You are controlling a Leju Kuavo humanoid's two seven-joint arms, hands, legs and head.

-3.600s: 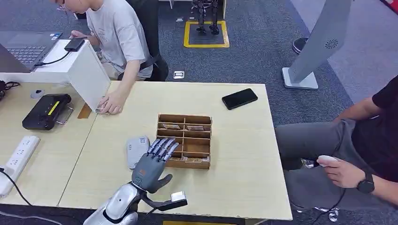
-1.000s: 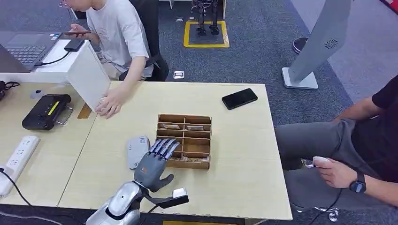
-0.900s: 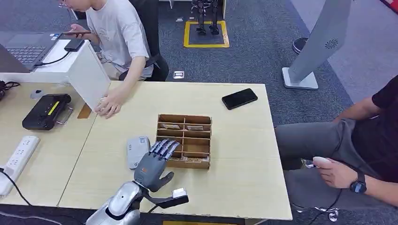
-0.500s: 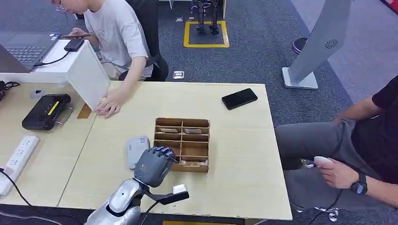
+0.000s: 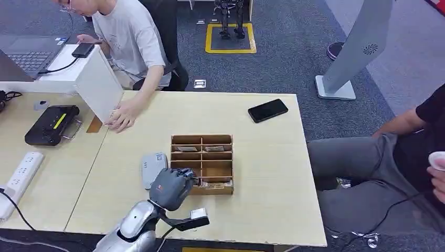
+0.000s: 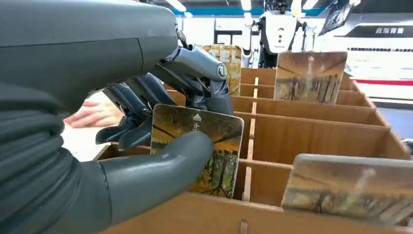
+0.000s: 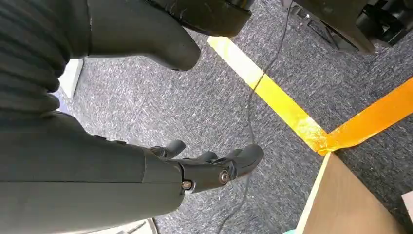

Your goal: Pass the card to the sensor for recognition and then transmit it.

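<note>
A wooden divided box [image 5: 201,139] stands mid-table with cards upright in several compartments. My left hand [image 5: 170,187] is curled over its near left corner. In the left wrist view the thumb [image 6: 160,163] and dark fingers [image 6: 146,109] pinch a picture card [image 6: 209,141] that stands in the near compartment. Other cards [image 6: 311,75] stand further along the box. A pale grey card sensor [image 5: 152,168] lies flat just left of the box, beside my hand. My right hand [image 7: 204,170] hangs over grey carpet, fingers apart, holding nothing.
A black phone [image 5: 267,110] lies at the table's far right. A person's hand [image 5: 122,119] rests by a white partition [image 5: 99,81] at far left. A black device [image 5: 52,124] and power strip [image 5: 18,178] sit left. A seated person [image 5: 399,157] is right.
My left hand's fingers, stretched flat over the box before, have curled down and closed on a card. The box slid slightly left. The person at right raised a hand.
</note>
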